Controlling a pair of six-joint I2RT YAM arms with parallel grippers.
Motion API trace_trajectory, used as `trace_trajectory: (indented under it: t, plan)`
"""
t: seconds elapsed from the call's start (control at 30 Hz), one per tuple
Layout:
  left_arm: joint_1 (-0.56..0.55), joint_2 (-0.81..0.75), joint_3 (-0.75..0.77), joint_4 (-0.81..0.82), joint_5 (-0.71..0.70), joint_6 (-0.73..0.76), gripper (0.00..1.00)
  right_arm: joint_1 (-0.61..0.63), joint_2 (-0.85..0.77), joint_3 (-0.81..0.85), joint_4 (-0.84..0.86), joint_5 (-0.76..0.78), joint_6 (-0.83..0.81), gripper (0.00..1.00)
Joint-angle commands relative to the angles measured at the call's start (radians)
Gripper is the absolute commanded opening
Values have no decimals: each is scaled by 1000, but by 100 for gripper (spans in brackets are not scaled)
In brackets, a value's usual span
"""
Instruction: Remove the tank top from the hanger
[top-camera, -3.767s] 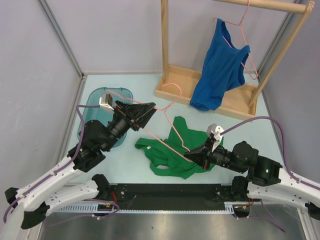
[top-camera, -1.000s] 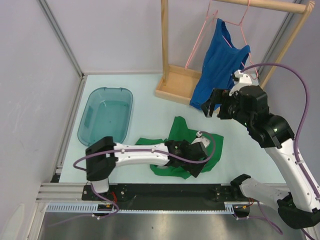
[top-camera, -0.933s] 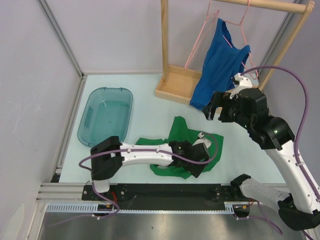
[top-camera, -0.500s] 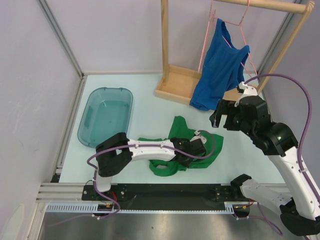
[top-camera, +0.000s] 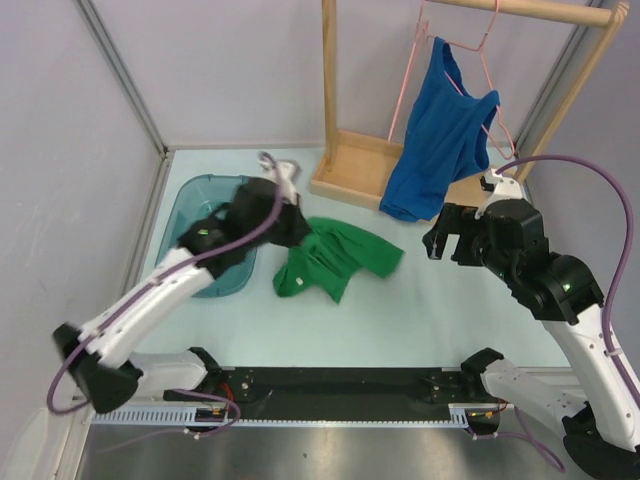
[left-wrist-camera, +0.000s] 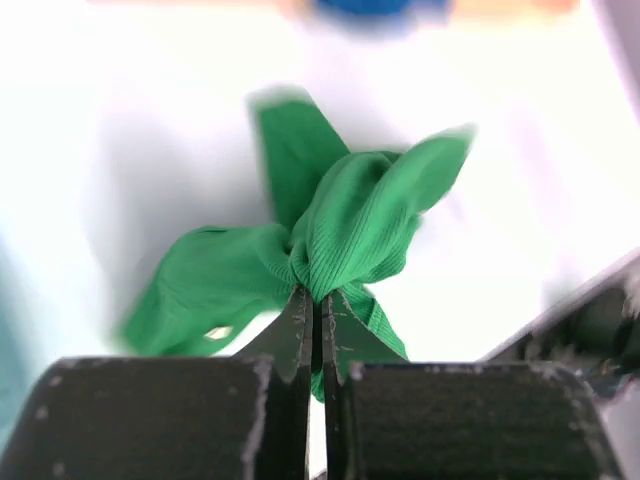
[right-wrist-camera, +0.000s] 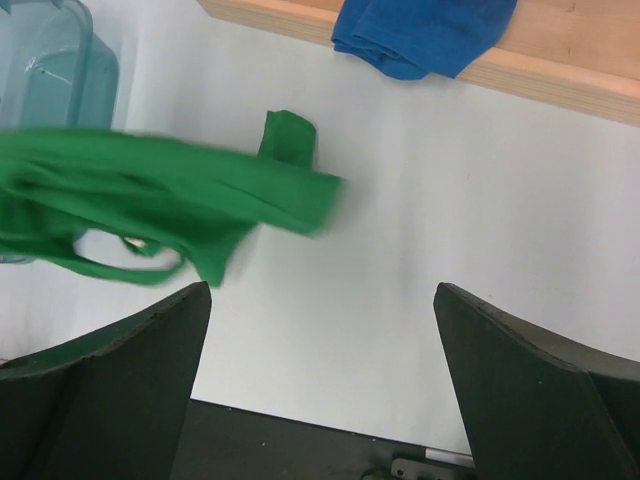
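Note:
My left gripper (top-camera: 292, 222) (left-wrist-camera: 318, 300) is shut on a bunched fold of the green tank top (top-camera: 340, 258) (left-wrist-camera: 350, 230), which hangs from it above the table next to the bin. No hanger is in the green top. An empty pink hanger (top-camera: 405, 75) hangs on the wooden rail beside a blue tank top (top-camera: 440, 130) that sits on its own pink hanger (top-camera: 490, 60). My right gripper (top-camera: 450, 245) (right-wrist-camera: 322, 290) hovers open over bare table below the blue top. The green tank top (right-wrist-camera: 150, 200) shows blurred at its left.
A teal plastic bin (top-camera: 200, 215) (right-wrist-camera: 50, 50) stands at the left, partly behind my left arm. The wooden rack's base (top-camera: 350, 165) (right-wrist-camera: 560, 80) lies at the back, its posts and rail (top-camera: 540, 10) rising above it. Grey walls close in both sides.
My left gripper shut on the green tank top near the front edge, then lifted and swung it left and back towards the bin. The right arm rose slightly.

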Motion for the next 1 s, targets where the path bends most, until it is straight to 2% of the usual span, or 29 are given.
trace_trajectory:
  t: [0.0, 0.17, 0.3, 0.47, 0.57, 0.63, 0.73, 0.8, 0.87, 0.97]
  plan:
    - [136, -146, 135, -124, 31, 65, 0, 1, -20, 0, 40, -14, 7, 100]
    - [292, -232, 305, -180, -183, 133, 0, 4, -14, 5, 60, -32, 10, 100]
    - [394, -252, 354, -175, -210, 157, 0, 5, -8, 19, 46, -49, 25, 100]
    - [524, -215, 293, -146, -127, 156, 0, 5, 9, 23, 23, -9, 17, 100]
    - [607, -182, 203, -123, -23, 127, 0, 5, 21, 37, -17, 37, 37, 100]
    - [645, -171, 91, -85, -3, 124, 0, 7, 14, 20, -16, 60, 39, 100]
    - [700, -139, -60, 39, 25, 142, 0, 4, 3, -1, -8, 35, -6, 100]
    - [739, -61, -77, 58, 60, 131, 0, -9, 7, 17, -14, 8, -19, 100]
    - [786, -10, -72, 58, 175, 110, 0, -16, 9, 20, -14, -60, -29, 100]
    - [817, 29, -75, 76, 209, 98, 1, -25, 6, -26, 20, -116, -53, 100]
